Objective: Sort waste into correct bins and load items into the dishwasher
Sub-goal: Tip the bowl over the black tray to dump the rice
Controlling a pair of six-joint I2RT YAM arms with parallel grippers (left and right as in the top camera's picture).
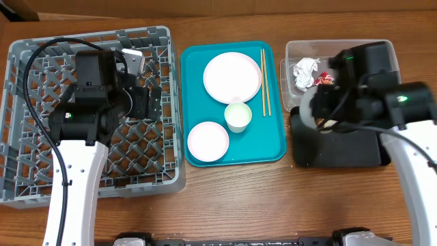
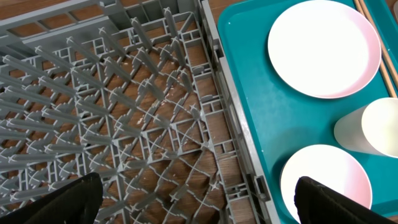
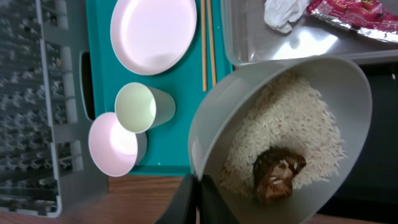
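1. Nearest, at 6 o'clock on the single teal tray, sits one small bowl. One cup stands upright just beside it at 1 o'clock.
2. At 3 o'clock of that tray lies one black tray. The right gripper hangs over its far part, jaws pinched tight on the rim of one rice bowl. The bowl holds a spread of loose rice and one brown lump. The bowl hangs above the black tray.
3. At 9 o'clock of the teal tray stands one grey dish rack. The left gripper hangs above its lattice floor, fingers spread wide and gripping nothing.
4. Farther out, at 12 o'clock on the teal tray, lies one large plate. Two chopsticks lie side by side at its 3 o'clock, running 12 to 6.
5. Farthest, at 12 o'clock of the black tray, stands one clear tub. Inside it is one crumpled tissue, with one red wrapper at the tissue's 3 o'clock, partly hidden under the right arm.
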